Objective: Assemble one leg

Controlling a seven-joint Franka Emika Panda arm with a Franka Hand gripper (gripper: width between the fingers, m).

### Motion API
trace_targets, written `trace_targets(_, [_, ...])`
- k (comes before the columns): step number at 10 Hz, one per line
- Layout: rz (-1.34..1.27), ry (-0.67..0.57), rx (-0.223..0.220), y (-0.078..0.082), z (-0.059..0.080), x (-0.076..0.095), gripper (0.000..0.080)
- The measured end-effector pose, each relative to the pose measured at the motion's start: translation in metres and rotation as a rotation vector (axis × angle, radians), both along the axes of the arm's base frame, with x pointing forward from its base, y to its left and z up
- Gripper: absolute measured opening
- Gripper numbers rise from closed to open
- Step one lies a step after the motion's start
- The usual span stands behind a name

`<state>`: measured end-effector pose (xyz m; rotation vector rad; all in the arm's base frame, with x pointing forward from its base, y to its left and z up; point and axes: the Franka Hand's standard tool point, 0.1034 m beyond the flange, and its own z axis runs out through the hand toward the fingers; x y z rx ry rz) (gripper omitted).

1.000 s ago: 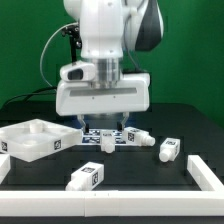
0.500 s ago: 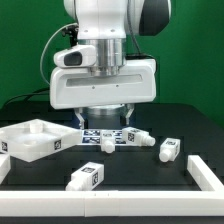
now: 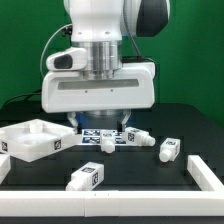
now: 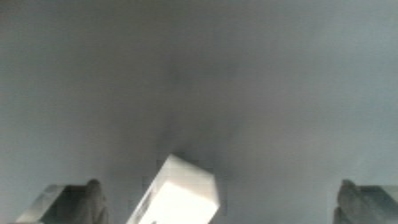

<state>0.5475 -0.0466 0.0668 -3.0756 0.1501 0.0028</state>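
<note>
Wrist view: blurred grey all over. Two dark fingers at opposite sides of the picture, end effector spread wide with nothing clamped. Between them a pale slanted shape, too blurred to identify.

Exterior view: white arm upright over the middle of the black desk, its broad wrist housing hiding most of the end effector. Hanging above the desk, touching nothing. Directly below, bare desk and a loose white leg.

Four legs loose on the desk, none held:
- one leg at the near edge of the marker board
- a second leg on its side, just beside the board toward the exterior view's right
- a third leg farther out on that side
- a fourth leg well apart from the rest, nearest the camera

White panel with a raised rim at the exterior view's left, apart from every leg. White border strip along the near edge of the desk. Green backdrop behind.
</note>
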Motion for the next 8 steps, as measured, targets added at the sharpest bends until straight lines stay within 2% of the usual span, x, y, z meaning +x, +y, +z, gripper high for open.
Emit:
trace_targets(2, [-0.049, -0.004, 0.001, -0.016, -0.018, 0.007, 0.0649])
trace_targets(6, [-0.041, -0.004, 0.001, -0.012, -0.017, 0.008, 0.0649])
trace_targets(8, [-0.184, 0.014, 0.012, -0.010, -0.033, 0.018, 0.0649])
